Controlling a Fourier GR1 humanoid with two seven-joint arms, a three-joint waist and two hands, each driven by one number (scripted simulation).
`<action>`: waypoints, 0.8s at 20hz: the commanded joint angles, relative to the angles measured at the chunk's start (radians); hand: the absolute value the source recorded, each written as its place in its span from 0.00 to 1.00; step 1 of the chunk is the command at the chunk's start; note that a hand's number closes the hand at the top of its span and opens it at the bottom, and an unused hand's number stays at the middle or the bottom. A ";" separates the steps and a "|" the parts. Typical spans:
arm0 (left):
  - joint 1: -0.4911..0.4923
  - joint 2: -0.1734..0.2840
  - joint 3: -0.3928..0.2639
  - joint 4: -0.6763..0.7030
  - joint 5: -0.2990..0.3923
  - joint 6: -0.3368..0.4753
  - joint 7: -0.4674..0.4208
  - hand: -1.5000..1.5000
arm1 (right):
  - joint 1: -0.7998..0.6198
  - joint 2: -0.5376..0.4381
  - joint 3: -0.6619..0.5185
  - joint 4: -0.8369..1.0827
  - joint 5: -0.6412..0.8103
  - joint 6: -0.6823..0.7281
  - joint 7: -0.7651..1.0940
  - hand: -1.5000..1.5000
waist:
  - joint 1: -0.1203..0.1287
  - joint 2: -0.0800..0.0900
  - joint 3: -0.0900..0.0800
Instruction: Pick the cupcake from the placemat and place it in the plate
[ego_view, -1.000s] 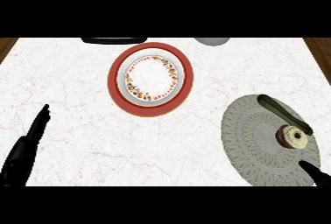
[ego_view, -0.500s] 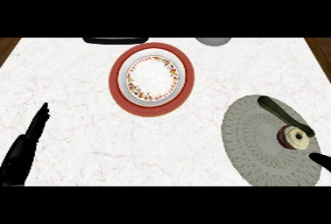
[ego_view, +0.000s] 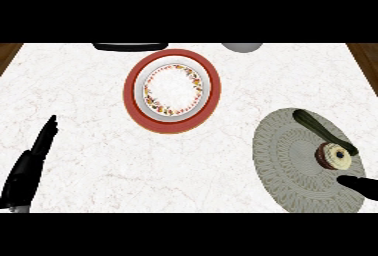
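Right hand (ego_view: 341, 150) reaches in from the lower right edge over the grey round placemat (ego_view: 288, 160). I see one dark finger (ego_view: 319, 129): it lies just nearer than the cupcake, not visibly clamping it. I note the cupcake sits on the placemat's right half, just beyond that digit. Left hand (ego_view: 33, 160) rests at the lower left, fingers straight, holding nothing. I record the red-rimmed floral plate (ego_view: 172, 90) well apart, up-left on the white marble counter (ego_view: 96, 125).
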 joint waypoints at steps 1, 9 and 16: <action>-0.005 -0.021 0.039 0.060 -0.006 -0.035 -0.048 0.50 | -0.066 0.077 0.064 0.044 0.073 0.041 0.013 0.00 | -0.001 -0.001 0.000; -0.013 -0.065 0.059 0.020 -0.067 -0.059 0.002 0.50 | -0.096 0.163 -0.025 0.154 0.051 0.217 -0.074 0.00 | -0.006 -0.001 0.000; 0.044 -0.111 0.066 -0.069 -0.108 -0.070 0.043 0.50 | -0.223 0.254 -0.026 0.346 0.133 0.280 -0.105 0.00 | -0.001 -0.001 0.001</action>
